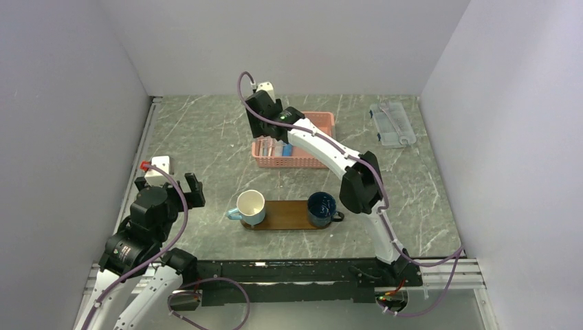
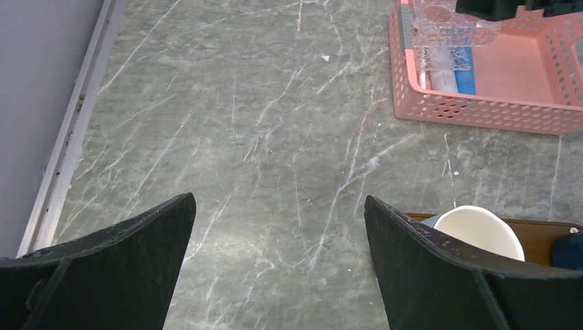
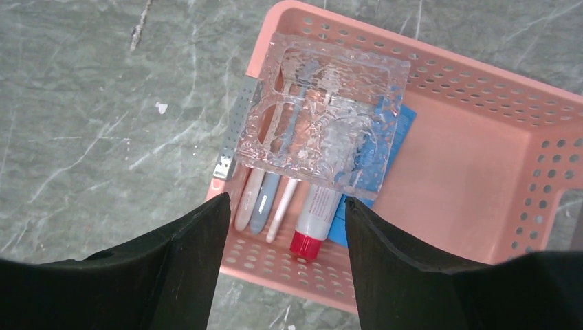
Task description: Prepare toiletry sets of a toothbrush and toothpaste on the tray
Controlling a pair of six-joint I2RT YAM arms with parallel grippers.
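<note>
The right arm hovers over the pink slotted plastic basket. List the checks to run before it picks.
1. Right gripper open, over the pink slotted plastic basket: ok.
2. Toothbrushes free to grasp: not ok; a clear textured plastic piece lies over them.
3. Blue toothpaste tube exposed: not ok, mostly covered.
4. White mug and dark blue mug upright on the dark brown wooden tray: ok.
5. Left gripper open, away from the basket: ok.

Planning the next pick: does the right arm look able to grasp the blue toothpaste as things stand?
Probably not cleanly: the right gripper hangs open above the pink basket, but a clear plastic piece lies over the toothpaste, hiding most of it.
</note>
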